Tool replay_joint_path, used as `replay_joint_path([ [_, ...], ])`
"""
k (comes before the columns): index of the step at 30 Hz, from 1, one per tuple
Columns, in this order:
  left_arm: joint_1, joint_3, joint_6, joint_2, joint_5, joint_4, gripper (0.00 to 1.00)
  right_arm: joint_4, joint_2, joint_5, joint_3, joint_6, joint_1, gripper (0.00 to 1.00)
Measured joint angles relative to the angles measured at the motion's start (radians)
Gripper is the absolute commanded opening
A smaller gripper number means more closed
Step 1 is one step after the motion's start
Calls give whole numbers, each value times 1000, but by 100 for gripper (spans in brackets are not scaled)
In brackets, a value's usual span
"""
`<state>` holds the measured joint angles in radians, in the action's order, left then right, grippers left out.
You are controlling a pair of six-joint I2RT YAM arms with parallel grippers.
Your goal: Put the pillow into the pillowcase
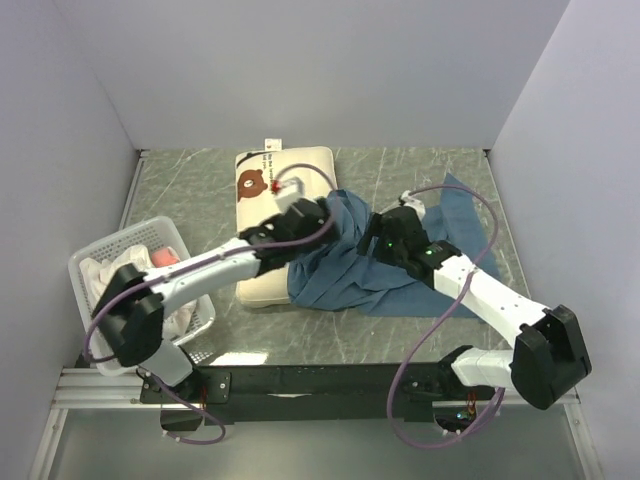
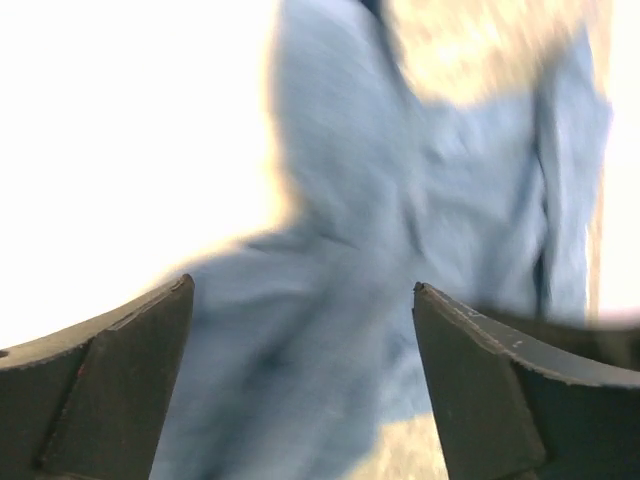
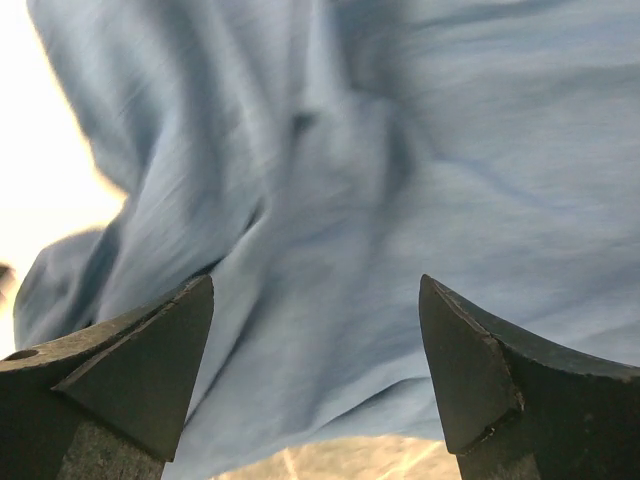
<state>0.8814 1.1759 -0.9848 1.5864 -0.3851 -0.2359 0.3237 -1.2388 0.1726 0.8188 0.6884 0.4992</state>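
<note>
Nearest the arm bases, the left claw (image 2: 300, 290) and right claw (image 3: 315, 285) both stand wide apart, holding nothing, over the crumpled blue fabric pillowcase (image 1: 350, 275), which drapes across the right part of the plump cream-white quilted pillow (image 1: 262, 285) lying mid-way back on the grey marbled worktop (image 1: 320, 335), its bear-face corner farthest.

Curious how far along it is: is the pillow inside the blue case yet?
Mostly out: the pillow lies largely bare; the pillowcase only drapes over its right end.
</note>
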Motion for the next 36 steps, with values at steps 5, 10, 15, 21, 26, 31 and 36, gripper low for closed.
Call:
replay_joint_path([
  [5,-196,-71,-23,-98,-60,-74,99,0,-54,1,48,-8,90,88],
  [10,-430,-148,1,-76,-29,-71,99,-17,-131,-5,56,-5,126,84],
  [15,-528,-141,45,68,79,-6,99,-64,-179,-37,6,7,124,55],
  [21,-561,-92,69,195,235,107,4,-127,-214,-99,-40,34,50,24],
  [26,-559,-44,90,199,307,157,1,-113,-201,-114,-40,21,-39,15],
  [31,-566,68,98,166,258,39,1,-76,-153,-100,-40,0,-129,15],
  [36,-623,169,86,41,164,-78,1,-32,-100,-75,-37,-18,-146,15],
])
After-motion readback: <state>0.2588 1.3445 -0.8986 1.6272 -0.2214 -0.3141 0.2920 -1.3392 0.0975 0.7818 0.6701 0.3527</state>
